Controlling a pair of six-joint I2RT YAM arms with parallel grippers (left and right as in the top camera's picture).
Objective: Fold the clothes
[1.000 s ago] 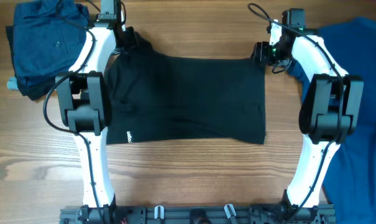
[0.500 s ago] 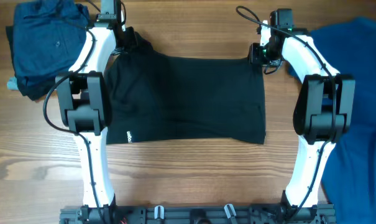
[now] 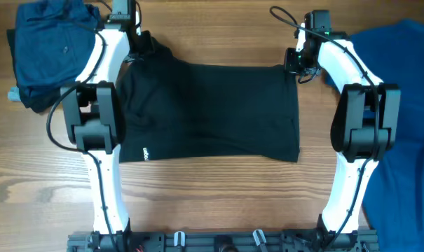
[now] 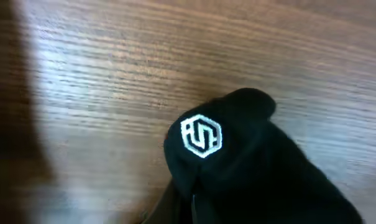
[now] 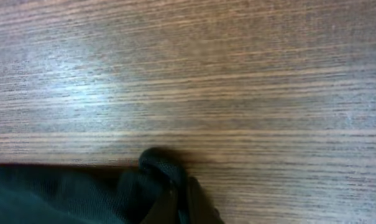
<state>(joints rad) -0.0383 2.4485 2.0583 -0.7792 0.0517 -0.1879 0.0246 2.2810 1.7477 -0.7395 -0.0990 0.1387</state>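
Wooden surface (image 3: pixel 212 203), black T-shirt (image 3: pixel 219 112) lying flat.
Left gripper (image 3: pixel 144 45) and right gripper (image 3: pixel 293 60) clenched on its far corners; the shirt is already folded into a rectangle.

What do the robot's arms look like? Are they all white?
Not all white. The left arm and right arm are white tubes joined by chunky black blocks. The left pincer and right pincer are black, and a thin black cable curls beside the right one.
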